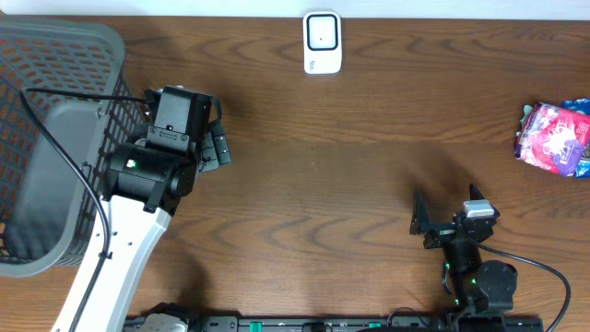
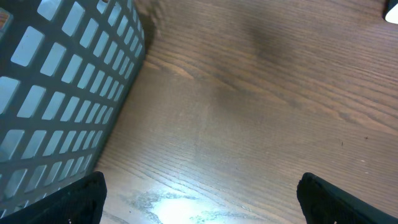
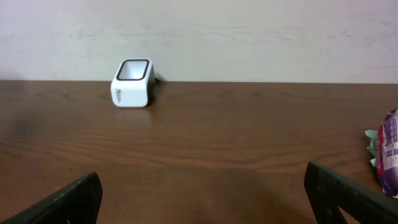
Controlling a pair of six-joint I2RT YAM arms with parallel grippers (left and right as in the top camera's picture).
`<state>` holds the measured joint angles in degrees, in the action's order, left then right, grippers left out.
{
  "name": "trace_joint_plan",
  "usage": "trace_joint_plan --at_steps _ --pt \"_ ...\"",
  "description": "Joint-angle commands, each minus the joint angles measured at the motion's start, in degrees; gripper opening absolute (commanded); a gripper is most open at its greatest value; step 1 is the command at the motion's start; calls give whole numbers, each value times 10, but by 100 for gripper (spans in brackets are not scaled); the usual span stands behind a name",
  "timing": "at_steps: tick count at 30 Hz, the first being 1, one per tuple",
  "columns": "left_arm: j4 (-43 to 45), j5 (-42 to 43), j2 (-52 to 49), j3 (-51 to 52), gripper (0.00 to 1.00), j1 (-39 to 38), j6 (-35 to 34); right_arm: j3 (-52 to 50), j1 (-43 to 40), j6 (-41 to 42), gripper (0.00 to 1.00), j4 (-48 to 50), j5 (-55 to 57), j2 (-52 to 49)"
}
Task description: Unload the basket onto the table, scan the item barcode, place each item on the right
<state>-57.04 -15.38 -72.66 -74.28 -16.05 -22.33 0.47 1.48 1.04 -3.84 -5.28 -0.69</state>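
1. The item, a purple and pink packet (image 1: pixel 554 138), lies on the bench (image 1: pixel 350 157) ahead of the right pincer (image 1: pixel 449 205) and off to its right, well apart from it; the right wrist view catches only its edge.
2. The right pincer stands wide open and holds nothing, well above bare wood.
3. The white scanner (image 1: pixel 323 42) sits at the far edge, ahead and left of the right pincer, window facing up.
4. The left pincer (image 1: pixel 219 129) is also spread wide and empty; the scanner lies ahead to its right.
5. A grey mesh basket (image 1: pixel 55 111) stands just beside the left pincer, on its left.
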Motion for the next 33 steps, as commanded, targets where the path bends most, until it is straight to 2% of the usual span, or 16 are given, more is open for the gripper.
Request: trace_joint_plan --at_steps 1,15,25,33 --pt "-2 -7 -2 1 98 2 -3 -2 4 8 99 -2 7 4" --pt "-2 -7 -2 1 98 2 -3 -2 4 8 99 -2 7 4" --pt "-37 -1 12 3 98 3 -3 -2 4 8 99 -2 7 4" --pt "-33 29 75 76 98 3 -5 -2 4 8 99 -2 7 4"
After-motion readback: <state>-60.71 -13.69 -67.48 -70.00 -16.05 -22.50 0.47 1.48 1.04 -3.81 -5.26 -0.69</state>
